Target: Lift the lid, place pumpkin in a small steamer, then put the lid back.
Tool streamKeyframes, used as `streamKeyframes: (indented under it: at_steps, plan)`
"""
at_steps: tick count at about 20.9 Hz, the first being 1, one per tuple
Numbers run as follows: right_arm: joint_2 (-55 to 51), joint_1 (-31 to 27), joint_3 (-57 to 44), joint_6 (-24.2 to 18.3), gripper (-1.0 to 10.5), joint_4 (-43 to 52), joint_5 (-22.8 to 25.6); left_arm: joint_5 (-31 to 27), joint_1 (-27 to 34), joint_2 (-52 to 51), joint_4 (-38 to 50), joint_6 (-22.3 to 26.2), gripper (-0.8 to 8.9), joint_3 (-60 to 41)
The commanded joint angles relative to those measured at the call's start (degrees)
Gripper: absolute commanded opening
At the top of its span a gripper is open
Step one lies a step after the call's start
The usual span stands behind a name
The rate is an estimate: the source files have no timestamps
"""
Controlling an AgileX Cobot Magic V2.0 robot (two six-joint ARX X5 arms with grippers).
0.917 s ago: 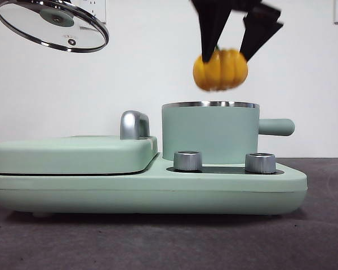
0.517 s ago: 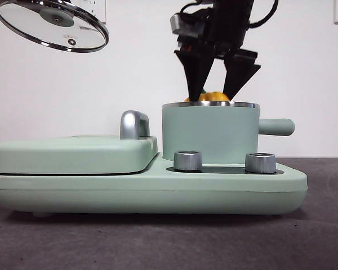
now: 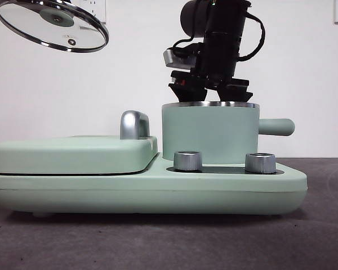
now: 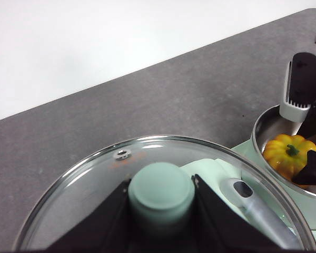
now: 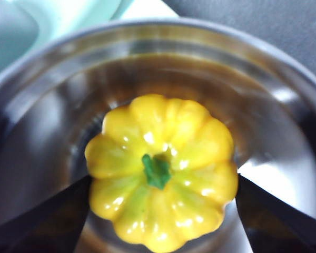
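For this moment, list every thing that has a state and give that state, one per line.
lid: off the pot, held in the air, tilted
left pincer: shut on the lid's knob
small steamer: uncovered, pumpkin inside
pumpkin: inside the steamer, stem up
right pincer: down in the steamer, jaws either side of the pumpkin
griddle cover: closed

1. Front view: bright, even light; sharp focus; white wall (image 3: 304,67) nearly blown out.
2. Right wrist view: soft focus; glare spots on pumpkin (image 5: 161,171).
3. Left wrist view: knob (image 4: 161,191) slightly blurred.
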Motion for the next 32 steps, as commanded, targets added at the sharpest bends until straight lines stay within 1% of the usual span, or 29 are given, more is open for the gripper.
streamKeyframes:
  at_steps: [1,8,10,12,16,20,22,23,25,30,32]
  plan:
    - [1.5,0.3,1.6,-0.4,3.6,0.2,0.2,0.1,-0.1,-0.4,1.6,0.3,0.11,1.0]
    - [2.9,0.4,1.6,-0.4,3.6,-0.9,-0.3,0.1,-0.1,-0.4,1.6,0.3,0.11,1.0]
    - [3.2,0.4,1.6,-0.4,4.4,-0.7,-0.3,0.1,-0.1,-0.4,1.6,0.3,0.11,1.0]
    - [3.2,0.4,1.6,-0.4,4.6,-0.6,-0.3,0.1,-0.1,-0.4,1.6,0.3,0.11,1.0]
    - [3.0,0.4,3.3,-0.4,4.6,-2.2,-0.1,0.1,-0.1,-0.4,1.6,0.3,0.11,1.0]
    - [1.3,0.4,9.5,-0.2,4.6,-7.5,0.2,0.1,-0.1,-0.4,1.6,0.3,0.11,1.0]
    - [0.3,0.5,13.5,1.2,4.6,-11.0,0.2,0.1,-0.1,-0.4,1.5,0.3,0.11,1.0]
    - [-0.5,0.5,15.0,2.1,4.2,-12.4,0.2,0.1,-0.1,-0.4,1.5,0.3,0.11,1.0]
    - [-2.9,0.5,15.2,2.3,3.7,-12.3,0.2,0.1,-0.1,-0.4,1.4,0.3,0.11,1.0]
    - [-7.9,0.5,13.4,2.3,3.7,-12.1,-0.2,0.1,-0.1,-0.4,1.4,0.3,0.11,1.0]
    - [-10.8,0.5,10.5,2.3,3.7,-9.9,-0.2,0.1,-0.1,-0.4,1.4,0.3,0.11,1.0]
